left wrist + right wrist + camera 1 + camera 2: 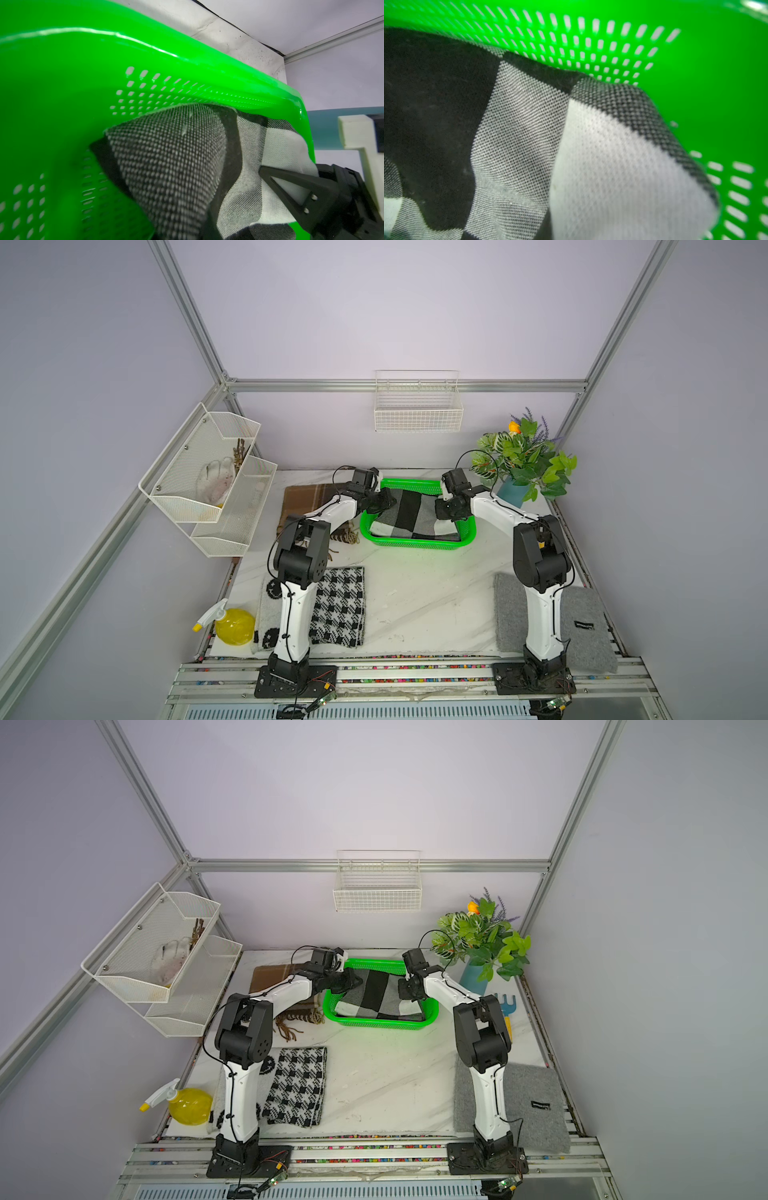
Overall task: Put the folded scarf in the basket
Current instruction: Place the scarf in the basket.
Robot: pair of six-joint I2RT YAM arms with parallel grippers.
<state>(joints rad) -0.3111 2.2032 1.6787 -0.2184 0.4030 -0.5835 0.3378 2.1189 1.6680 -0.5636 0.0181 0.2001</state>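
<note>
The folded scarf [409, 512] [378, 994], checked in black, grey and white, lies inside the bright green basket [415, 545] [382, 1024] at the back middle of the table. My left gripper [384, 504] [353, 982] sits at the scarf's left edge and my right gripper [441, 510] [404, 990] at its right edge; both are shut on the cloth. In the left wrist view the scarf [166, 155] bunches up against the basket wall [62, 83], and a black finger of the right gripper [291, 187] presses its white part. The right wrist view is filled by scarf [519, 124] and perforated basket wall [716, 83].
A brown plaid scarf [307, 497] lies left of the basket. Near the front are a houndstooth cloth [338, 605], a grey felt cloth [582, 626] and a yellow spray bottle [232, 624]. A potted plant [523, 456], a blue rake [505, 1004], a wall wire basket [417, 406] and a mesh rack [208, 477] surround them.
</note>
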